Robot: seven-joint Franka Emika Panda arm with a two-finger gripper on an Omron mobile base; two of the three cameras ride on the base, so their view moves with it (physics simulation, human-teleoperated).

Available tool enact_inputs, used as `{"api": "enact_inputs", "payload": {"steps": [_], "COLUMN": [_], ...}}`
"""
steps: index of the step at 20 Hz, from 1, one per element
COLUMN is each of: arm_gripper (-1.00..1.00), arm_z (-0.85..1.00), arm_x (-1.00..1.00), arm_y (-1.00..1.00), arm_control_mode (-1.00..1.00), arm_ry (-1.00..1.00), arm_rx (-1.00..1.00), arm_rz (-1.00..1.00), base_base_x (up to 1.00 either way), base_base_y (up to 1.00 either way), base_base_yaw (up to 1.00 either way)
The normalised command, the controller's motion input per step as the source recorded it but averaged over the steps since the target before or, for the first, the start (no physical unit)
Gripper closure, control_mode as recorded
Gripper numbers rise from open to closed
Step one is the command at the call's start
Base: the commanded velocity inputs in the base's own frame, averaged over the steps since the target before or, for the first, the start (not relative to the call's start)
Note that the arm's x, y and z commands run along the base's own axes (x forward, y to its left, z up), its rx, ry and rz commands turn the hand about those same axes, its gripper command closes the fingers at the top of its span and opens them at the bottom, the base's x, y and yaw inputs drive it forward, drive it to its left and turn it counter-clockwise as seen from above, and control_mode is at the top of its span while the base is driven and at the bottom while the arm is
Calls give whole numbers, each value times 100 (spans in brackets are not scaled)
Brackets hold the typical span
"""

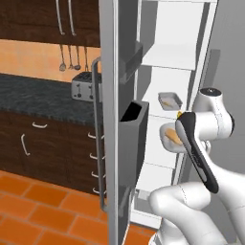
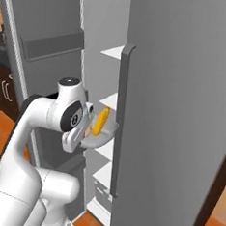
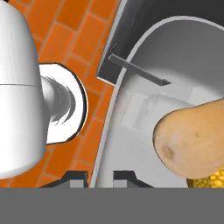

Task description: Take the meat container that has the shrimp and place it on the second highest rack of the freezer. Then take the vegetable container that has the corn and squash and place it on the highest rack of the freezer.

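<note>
The freezer (image 1: 179, 28) stands with its left door (image 1: 109, 119) swung open, showing white shelves (image 1: 168, 60). A small grey pan holding the orange shrimp (image 1: 170, 101) rests on a middle shelf. My gripper (image 3: 98, 178) is shut on the rim of the round grey vegetable container (image 3: 144, 109), holding it in front of the shelves just below the shrimp pan. The tan squash (image 3: 192, 140) and yellow corn (image 3: 211, 180) lie inside it. From the right, the corn (image 2: 101, 121) sticks up from the held container (image 2: 101, 135).
The freezer's right door (image 2: 182, 116) is shut, its long handle (image 2: 120, 120) close beside the held container. A bin (image 1: 131, 143) hangs on the open door. A toaster (image 1: 82, 87) sits on the dark counter (image 1: 33, 95) to the left. Orange tile floor (image 1: 28, 210) lies below.
</note>
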Motion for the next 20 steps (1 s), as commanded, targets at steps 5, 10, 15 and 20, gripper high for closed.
{"api": "enact_inputs", "payload": {"steps": [5, 10, 15, 20], "arm_gripper": [100, 100, 100, 100], "arm_z": [0, 0, 0, 0], "arm_x": [0, 0, 0, 0], "arm_y": [0, 0, 0, 0], "arm_control_mode": [100, 100, 100, 100], "arm_ry": [0, 0, 0, 0], "arm_rx": [0, 0, 0, 0], "arm_rz": [0, 0, 0, 0], "base_base_x": [8, -10, -14, -8], "base_base_y": [7, 11, 22, 34], "base_base_yaw": [5, 5, 8, 13]}}
